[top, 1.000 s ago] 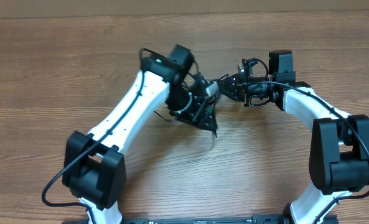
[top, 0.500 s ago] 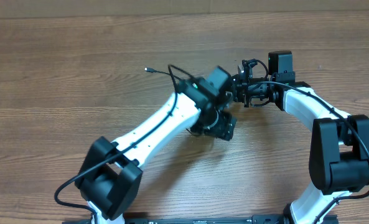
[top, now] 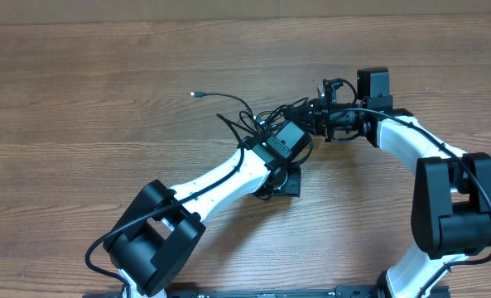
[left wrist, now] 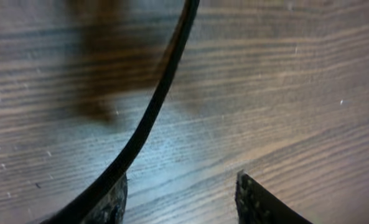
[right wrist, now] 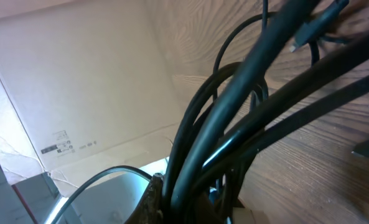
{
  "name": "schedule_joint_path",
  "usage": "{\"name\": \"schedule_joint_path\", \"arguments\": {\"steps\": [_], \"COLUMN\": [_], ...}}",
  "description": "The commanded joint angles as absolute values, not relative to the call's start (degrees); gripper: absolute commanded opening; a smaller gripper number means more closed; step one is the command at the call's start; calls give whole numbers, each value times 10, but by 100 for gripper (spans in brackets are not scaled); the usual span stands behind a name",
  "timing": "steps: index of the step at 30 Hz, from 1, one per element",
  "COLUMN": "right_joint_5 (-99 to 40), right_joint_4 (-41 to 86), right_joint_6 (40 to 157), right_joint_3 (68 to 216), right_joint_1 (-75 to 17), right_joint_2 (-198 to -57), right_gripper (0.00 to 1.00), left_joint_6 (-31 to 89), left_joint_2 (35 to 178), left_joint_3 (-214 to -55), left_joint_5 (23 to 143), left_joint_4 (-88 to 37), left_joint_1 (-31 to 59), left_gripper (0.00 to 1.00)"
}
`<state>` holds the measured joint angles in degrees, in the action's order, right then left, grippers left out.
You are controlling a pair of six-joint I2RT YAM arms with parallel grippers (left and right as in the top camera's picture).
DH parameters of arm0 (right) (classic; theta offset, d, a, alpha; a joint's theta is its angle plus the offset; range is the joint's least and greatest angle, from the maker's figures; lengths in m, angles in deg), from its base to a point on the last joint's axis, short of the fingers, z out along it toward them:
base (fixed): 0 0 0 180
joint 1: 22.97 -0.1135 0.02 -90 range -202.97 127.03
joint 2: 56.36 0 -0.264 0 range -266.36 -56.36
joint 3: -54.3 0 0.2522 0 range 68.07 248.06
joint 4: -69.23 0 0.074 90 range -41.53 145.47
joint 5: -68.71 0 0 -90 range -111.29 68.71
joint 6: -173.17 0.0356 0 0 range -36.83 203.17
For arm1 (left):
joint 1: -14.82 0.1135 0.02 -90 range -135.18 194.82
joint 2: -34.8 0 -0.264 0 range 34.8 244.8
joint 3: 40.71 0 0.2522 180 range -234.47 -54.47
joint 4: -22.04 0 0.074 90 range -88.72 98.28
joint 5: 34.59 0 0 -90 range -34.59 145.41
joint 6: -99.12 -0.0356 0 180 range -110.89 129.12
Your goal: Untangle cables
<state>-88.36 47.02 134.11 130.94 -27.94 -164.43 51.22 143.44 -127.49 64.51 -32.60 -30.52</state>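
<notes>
Swung in beneath the bundle, left gripper (left wrist: 181, 186) now hangs parted and empty, one strand (left wrist: 153, 106) just outside its jaws, while right gripper (top: 311, 114) clamps the cables (top: 253, 118); better to centre that strand between the jaws before closing.

one wooden table (top: 79, 124). two robot arms: the left arm (top: 220, 178) and the right arm (top: 411, 145). one tangled bunch of thin black cables (top: 257, 116), with several strands that overlap too much to count exactly. at least two plugs can be made out.
</notes>
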Motion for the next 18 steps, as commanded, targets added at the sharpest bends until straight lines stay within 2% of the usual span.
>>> {"name": "schedule_joint_path", "arguments": {"steps": [1, 4, 5, 11, 18], "right_joint_5": [-895, -895, -895, -895, -894], "right_joint_4": [472, 472, 472, 472, 472], "right_joint_6": [1338, 1338, 1338, 1337, 1337], "right_joint_3": [1311, 1311, 1311, 1311, 1311], "right_joint_1": [-282, -282, -282, -282, -282], "right_joint_2": [-1642, -1642, -1642, -1642, -1642], "right_gripper": [4, 4, 4, 4, 4], "left_joint_6": [531, 530, 528, 482, 423], "left_joint_2": [1410, 1401, 1401, 1389, 1293], "left_joint_3": [-1273, -1273, -1273, -1273, -1273], "left_joint_5": [577, 532, 524, 528, 518], "left_joint_4": [-312, -311, -313, -319, -305], "left_joint_1": [-300, -294, -292, -263, -211], "left_gripper": [53, 39, 38, 41, 44]}}
